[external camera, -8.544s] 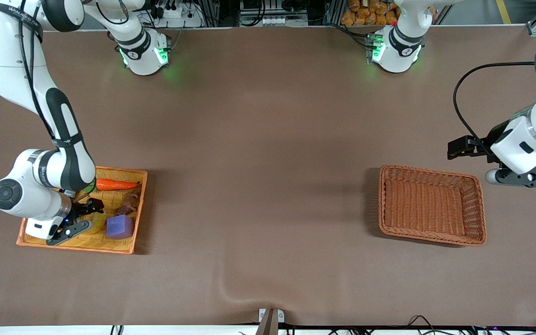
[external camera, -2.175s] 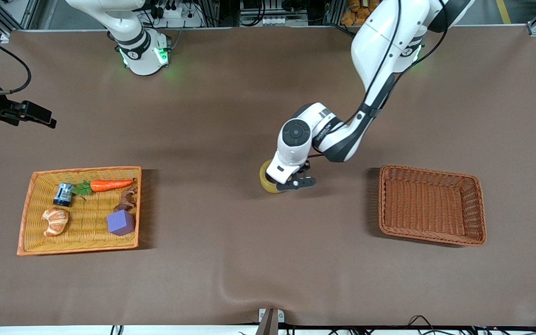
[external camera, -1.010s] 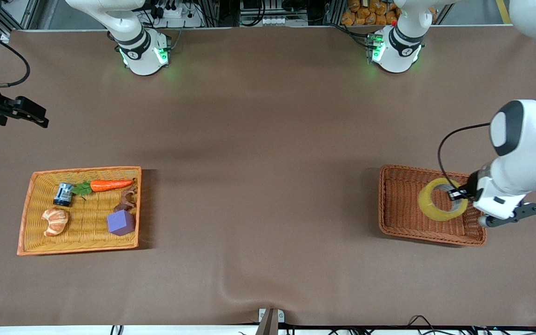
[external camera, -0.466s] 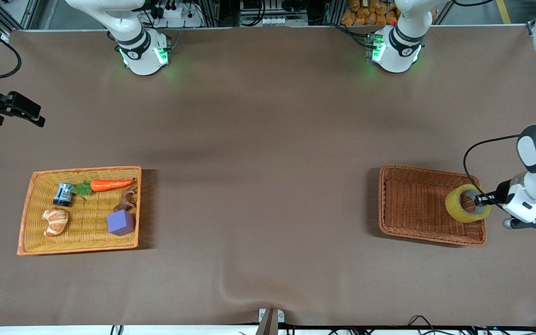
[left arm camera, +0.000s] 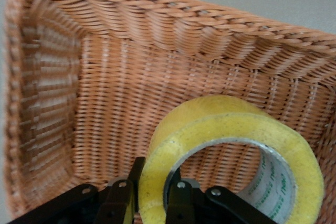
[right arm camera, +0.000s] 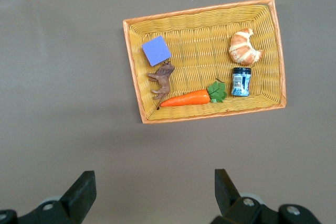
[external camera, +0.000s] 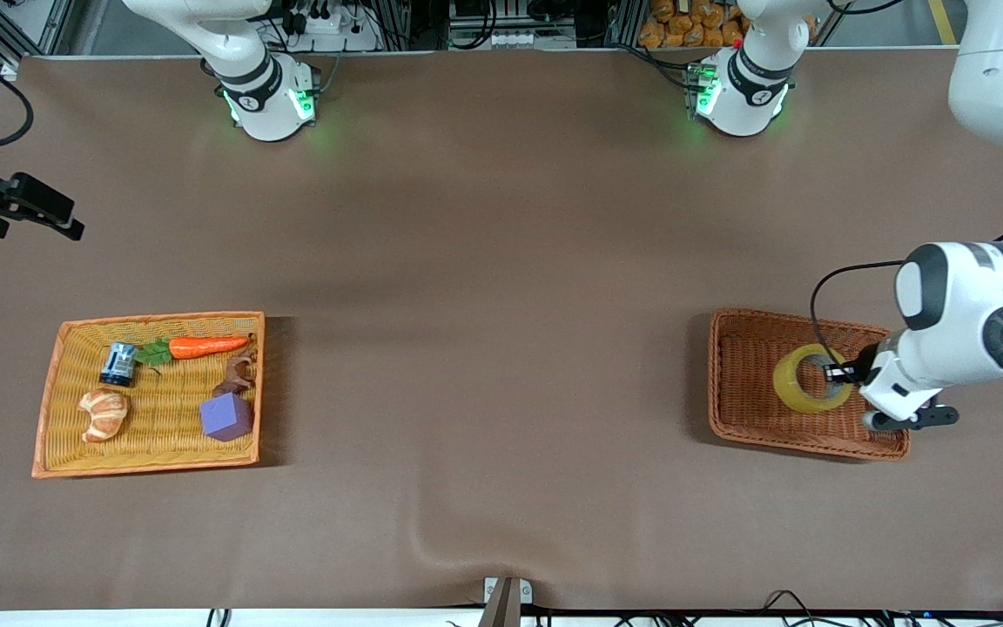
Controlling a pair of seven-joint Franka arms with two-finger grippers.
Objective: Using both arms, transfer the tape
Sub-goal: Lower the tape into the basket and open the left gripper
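The tape (external camera: 810,378), a translucent yellow ring with a grey core, is over the brown wicker basket (external camera: 745,409) at the left arm's end of the table. My left gripper (external camera: 838,373) is shut on the tape's wall, one finger inside the ring and one outside. In the left wrist view the tape (left arm camera: 231,140) hangs just above the basket's floor (left arm camera: 105,119), held by the left gripper (left arm camera: 153,195). My right gripper (external camera: 36,213) is open and empty, waiting up in the air at the right arm's end of the table; it also shows in the right wrist view (right arm camera: 152,187).
An orange tray (external camera: 49,435) near the right arm's end holds a carrot (external camera: 205,346), a purple cube (external camera: 225,416), a croissant (external camera: 103,413), a small blue can (external camera: 119,362) and a brown toy animal (external camera: 237,374). The tray (right arm camera: 134,85) shows in the right wrist view.
My left gripper has carried the tape from the middle of the table to the wicker basket; in the last half second it moved from the basket's outer rim inward over the floor. The right arm has moved up and away from the tray.
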